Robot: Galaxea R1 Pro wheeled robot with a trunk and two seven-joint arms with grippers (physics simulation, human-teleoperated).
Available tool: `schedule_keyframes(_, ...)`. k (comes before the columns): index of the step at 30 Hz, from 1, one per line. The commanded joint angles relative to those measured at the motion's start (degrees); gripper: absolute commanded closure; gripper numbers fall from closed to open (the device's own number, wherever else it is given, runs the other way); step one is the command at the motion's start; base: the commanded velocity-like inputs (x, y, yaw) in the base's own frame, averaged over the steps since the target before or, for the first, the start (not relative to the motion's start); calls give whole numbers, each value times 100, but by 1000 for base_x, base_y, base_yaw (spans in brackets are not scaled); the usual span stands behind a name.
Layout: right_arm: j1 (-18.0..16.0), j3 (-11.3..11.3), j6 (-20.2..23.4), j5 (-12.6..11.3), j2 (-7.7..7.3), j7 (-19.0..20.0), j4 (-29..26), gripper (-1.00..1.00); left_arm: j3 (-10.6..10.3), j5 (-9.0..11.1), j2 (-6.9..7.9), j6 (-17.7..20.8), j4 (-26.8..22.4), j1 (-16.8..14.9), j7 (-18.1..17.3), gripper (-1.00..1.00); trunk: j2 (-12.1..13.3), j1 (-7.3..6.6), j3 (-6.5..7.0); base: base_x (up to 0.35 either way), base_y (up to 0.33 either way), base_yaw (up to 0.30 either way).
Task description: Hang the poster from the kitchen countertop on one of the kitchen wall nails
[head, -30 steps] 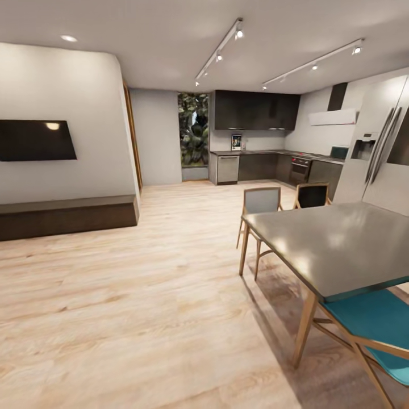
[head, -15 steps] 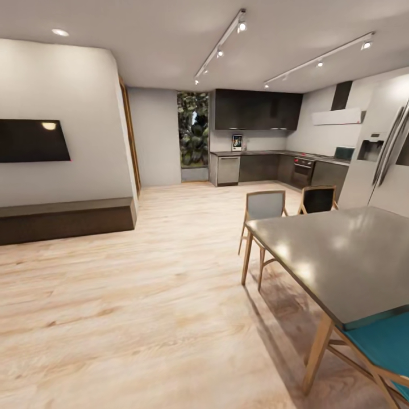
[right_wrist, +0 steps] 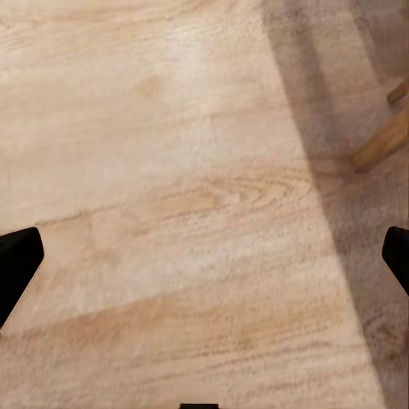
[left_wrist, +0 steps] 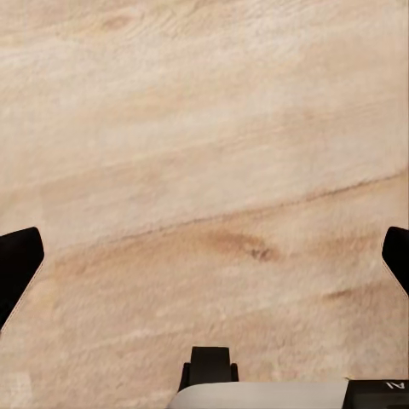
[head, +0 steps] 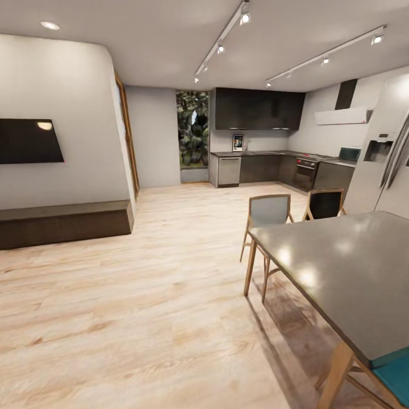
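Observation:
Far across the room, the poster [head: 237,142] stands small against the kitchen's back wall on the kitchen countertop [head: 267,152], above dark cabinets. No wall nails can be made out at this distance. In the left wrist view my left gripper [left_wrist: 204,256] is open, its black fingertips [left_wrist: 17,264] wide apart over bare wooden floor. My right gripper [right_wrist: 204,256] is open too, with its fingertips [right_wrist: 17,260] spread over the floor near a wooden table leg [right_wrist: 379,145]. Neither holds anything.
A dark dining table [head: 341,267] with wooden legs stands at the right, with a grey chair [head: 267,213], a black chair [head: 325,204] and a teal chair [head: 395,378] around it. A fridge [head: 386,170] is behind it. A TV [head: 28,141] and low bench [head: 62,221] line the left wall. Wooden floor [head: 170,272] runs to the kitchen.
The whole head view has shifted: the camera moved forward and turned, so the table and chairs sit lower and further right and the kitchen looks slightly nearer.

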Motion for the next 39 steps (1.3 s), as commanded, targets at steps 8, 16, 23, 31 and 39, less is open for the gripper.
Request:
schedule_keyframes(8,-3,3,-18,6,-3,-1,4,-100,6,-2,-1,-10,-1,2,-1,-100,-2,4,-5,337,0,0)
schedule_keyframes(16,-3,3,-18,6,-3,1,4,-100,6,-2,-1,-10,2,2,1,-100,-2,4,-5,337,0,0)
schedule_keyframes(23,-3,3,-16,6,-3,0,4,-100,6,-2,-1,-10,2,2,-1,-100,-2,4,-5,337,0,0)
schedule_keyframes(31,-3,3,-18,10,-3,1,4,-100,6,-2,-1,-10,2,2,-1,-100,-2,4,-5,337,0,0)
schedule_keyframes(39,-3,3,-18,14,-3,1,4,-100,6,-2,-1,-10,2,2,-1,-100,-2,4,-5,337,0,0)
